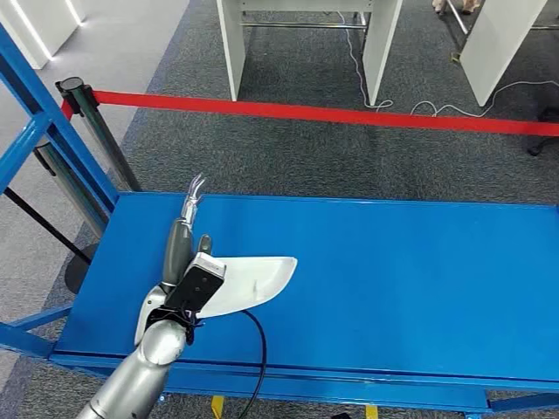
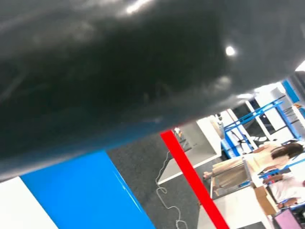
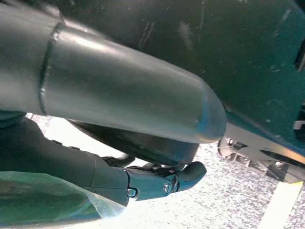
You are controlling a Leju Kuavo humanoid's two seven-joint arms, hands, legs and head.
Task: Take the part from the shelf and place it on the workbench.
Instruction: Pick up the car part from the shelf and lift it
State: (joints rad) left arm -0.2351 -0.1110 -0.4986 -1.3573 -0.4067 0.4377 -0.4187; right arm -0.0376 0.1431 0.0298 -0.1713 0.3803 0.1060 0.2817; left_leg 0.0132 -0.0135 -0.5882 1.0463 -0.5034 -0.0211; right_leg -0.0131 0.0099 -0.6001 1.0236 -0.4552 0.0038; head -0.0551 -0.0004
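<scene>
From the head camera you are looking down on a long blue shelf (image 1: 396, 279), and your left hand (image 1: 188, 262) reaches over its near-left part on the silver arm (image 1: 141, 371). That hand holds the part (image 1: 253, 281), a white curved piece that tapers to a rounded tip pointing toward the shelf's middle; it lies low over the blue top, though you cannot tell whether it touches. The thumb and the grey cover sit over the part's wide end, and slim fingers (image 1: 193, 199) stretch out straight beyond it toward the far edge. A black cable (image 1: 258, 353) loops from the wrist down past the near edge. Beyond the shelf a red barrier tape (image 1: 342, 114) runs across grey carpet from a dark post (image 1: 99, 131), with white table legs (image 1: 379, 48) behind it and a blue shelf frame (image 1: 46, 131) at the left. At the left wrist, a broad dark blurred surface covers most of your view, so you cannot tell how the fingers lie there; under it you see a strip of the blue shelf top, the red tape and a white cord (image 2: 167, 200) on the carpet. At the right wrist, your right hand (image 3: 158, 183) hangs over speckled floor, dark fingers held straight and together with nothing in them.
</scene>
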